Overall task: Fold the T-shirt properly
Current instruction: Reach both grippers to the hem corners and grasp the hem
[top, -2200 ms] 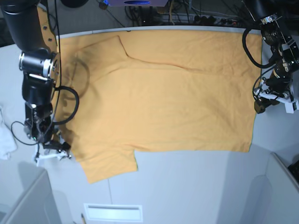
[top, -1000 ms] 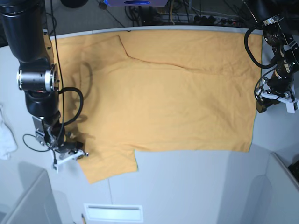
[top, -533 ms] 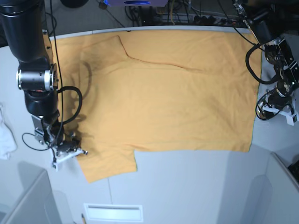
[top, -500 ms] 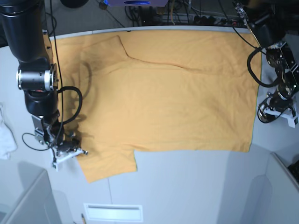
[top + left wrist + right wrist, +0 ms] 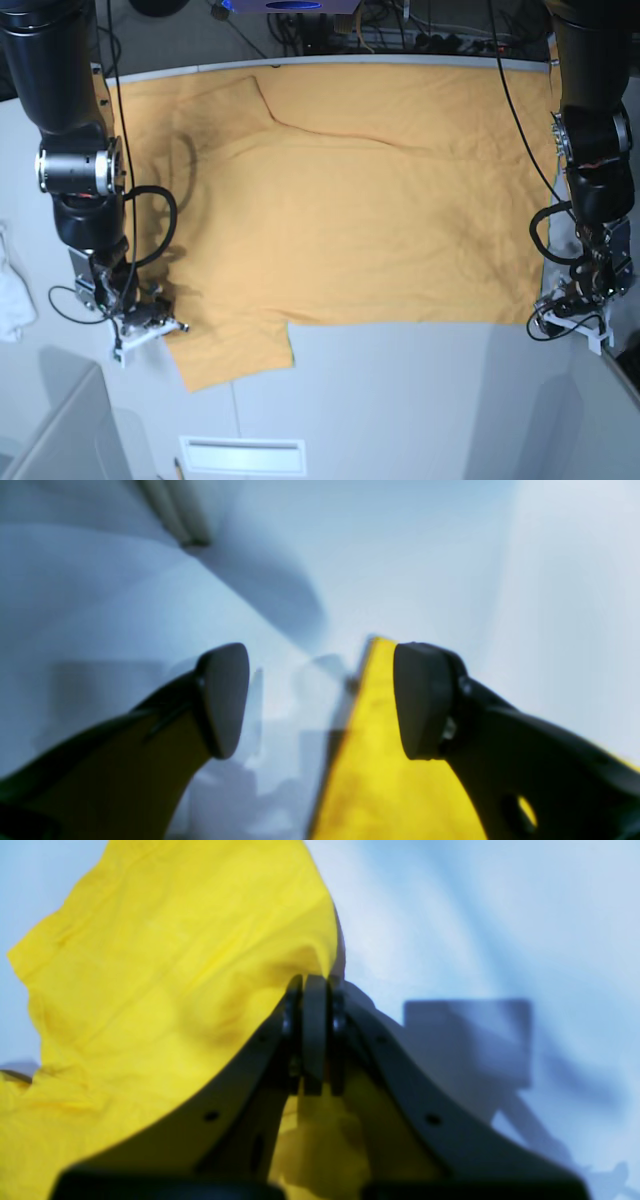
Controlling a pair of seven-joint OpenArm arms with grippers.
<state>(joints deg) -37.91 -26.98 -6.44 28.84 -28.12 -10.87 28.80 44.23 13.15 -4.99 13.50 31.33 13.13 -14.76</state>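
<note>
I am pinching the sleeve edge of the T-shirt (image 5: 350,200) in my right claw (image 5: 315,1040), pads pressed together on the cloth, so the fold can start from that side. My left claw (image 5: 320,700) is hanging with its pads wide apart, holding nothing, straddling the hem corner. The shirt is lying flat across the surface (image 5: 420,400), reaching its far edge; bare room lies along the near edge.
</note>
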